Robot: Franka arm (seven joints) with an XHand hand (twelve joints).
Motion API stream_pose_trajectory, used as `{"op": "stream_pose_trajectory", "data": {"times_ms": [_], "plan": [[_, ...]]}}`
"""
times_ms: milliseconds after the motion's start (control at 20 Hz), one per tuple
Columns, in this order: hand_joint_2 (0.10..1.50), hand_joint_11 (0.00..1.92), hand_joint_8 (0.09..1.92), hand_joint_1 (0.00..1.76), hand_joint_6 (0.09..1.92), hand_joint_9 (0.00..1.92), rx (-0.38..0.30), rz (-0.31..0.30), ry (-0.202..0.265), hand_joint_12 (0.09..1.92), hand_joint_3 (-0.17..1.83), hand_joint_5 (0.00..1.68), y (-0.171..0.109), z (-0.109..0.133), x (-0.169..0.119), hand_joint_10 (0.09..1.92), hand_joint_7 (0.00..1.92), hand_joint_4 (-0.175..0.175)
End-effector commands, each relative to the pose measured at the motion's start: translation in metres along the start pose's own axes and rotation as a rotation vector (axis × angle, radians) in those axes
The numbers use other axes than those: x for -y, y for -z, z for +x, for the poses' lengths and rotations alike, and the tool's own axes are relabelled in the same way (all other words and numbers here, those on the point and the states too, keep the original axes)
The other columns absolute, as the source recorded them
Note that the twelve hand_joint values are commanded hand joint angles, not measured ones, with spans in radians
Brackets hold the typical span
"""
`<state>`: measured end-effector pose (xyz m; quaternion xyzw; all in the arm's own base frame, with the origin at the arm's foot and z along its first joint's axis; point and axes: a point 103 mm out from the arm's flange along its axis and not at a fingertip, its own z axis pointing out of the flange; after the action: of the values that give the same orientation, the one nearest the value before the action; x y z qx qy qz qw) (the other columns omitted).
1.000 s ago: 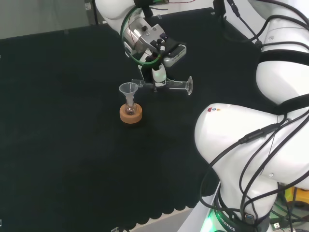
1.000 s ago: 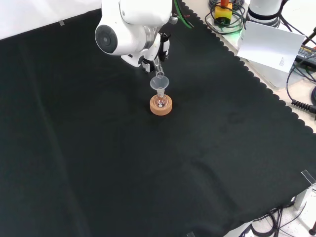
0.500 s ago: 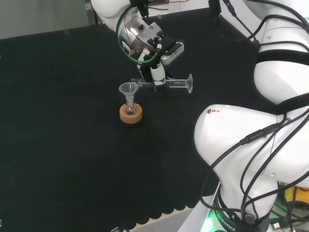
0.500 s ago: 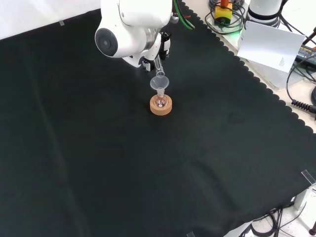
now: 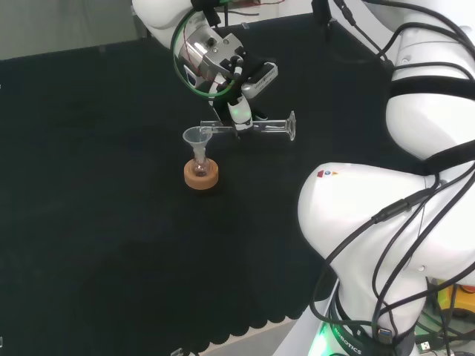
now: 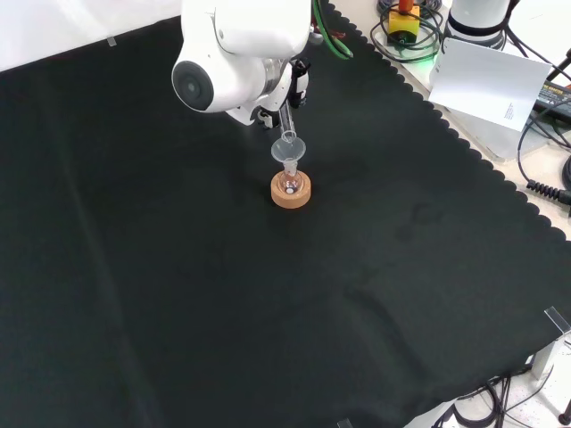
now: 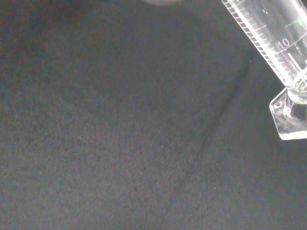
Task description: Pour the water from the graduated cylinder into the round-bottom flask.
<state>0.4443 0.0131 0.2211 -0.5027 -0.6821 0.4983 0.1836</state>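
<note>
The cloth (image 6: 178, 294) over the bench is matt black with a fine, slightly rough weave. The graduated cylinder (image 5: 260, 127) is clear and glossy, with printed marks along its smooth wall (image 7: 268, 33). The funnel (image 5: 197, 138) looks translucent and softly frosted. The stand (image 6: 291, 193) is matt, grainy cork. The arm's links (image 5: 386, 237) are smooth, glossy white plastic.

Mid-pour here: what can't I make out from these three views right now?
- Water stream or level: graduated cylinder is clear glass and funnel translucent, too small in the head view.
- Flask fill: tiny, sunk in the cork stand in the front view.
- The hand's grip: the front view's white arm link covers it.
- Cylinder mouth: cut off in the wrist view.
</note>
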Motion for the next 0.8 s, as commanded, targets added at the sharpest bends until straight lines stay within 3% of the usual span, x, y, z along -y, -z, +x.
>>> {"op": "stream_pose_trajectory", "data": {"times_ms": [50,800], "plan": [[1.1,1.16,0.99,1.37,0.71,1.42,0.006,0.028,-0.021,0.8,-0.02,0.96,0.0023,0.0018,0.0025,0.12,1.02,-0.046],[1.1,1.16,0.98,1.37,0.69,1.43,0.031,0.065,-0.035,0.8,-0.02,0.95,0.0043,0.0034,0.0056,0.12,1.02,-0.049]]}}
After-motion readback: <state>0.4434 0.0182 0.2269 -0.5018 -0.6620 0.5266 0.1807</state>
